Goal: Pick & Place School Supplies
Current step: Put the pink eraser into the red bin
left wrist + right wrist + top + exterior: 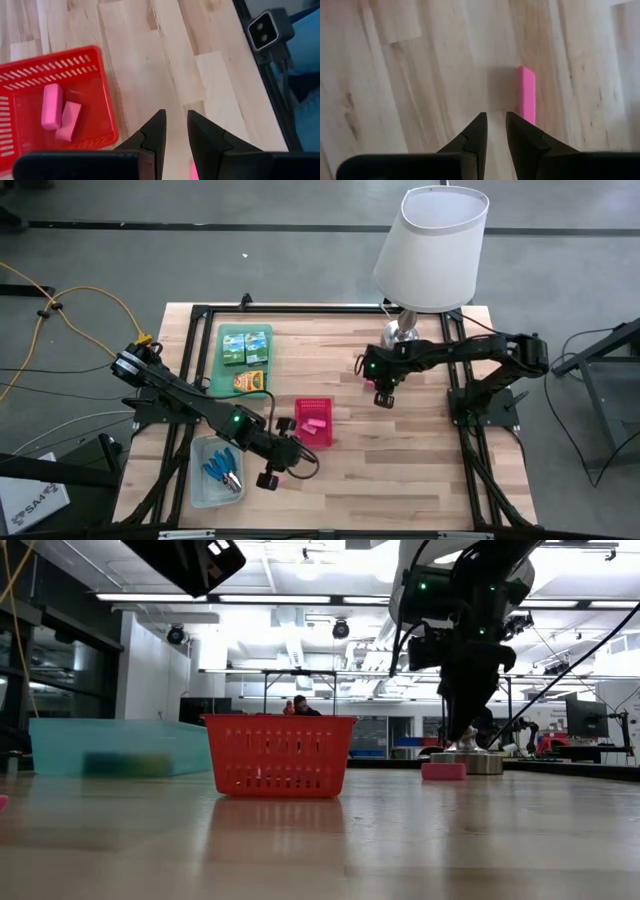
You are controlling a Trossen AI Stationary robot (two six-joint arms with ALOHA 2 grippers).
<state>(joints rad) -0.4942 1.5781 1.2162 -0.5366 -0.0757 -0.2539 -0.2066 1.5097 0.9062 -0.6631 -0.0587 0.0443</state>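
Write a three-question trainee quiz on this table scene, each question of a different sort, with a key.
1. True or false: the red basket holds two pink erasers.
2. Multiple choice: the loose pink eraser near the right gripper is
A. clamped between the fingers
B. lying on the wooden table beside the fingertips
C. inside the basket
3. Fill in: the blue-handled pliers lie in the clear ____ near the left arm.

Key
1. True; the left wrist view shows two side by side in it.
2. B; the right gripper's narrow gap is empty and the eraser lies just beside it.
3. Bin.
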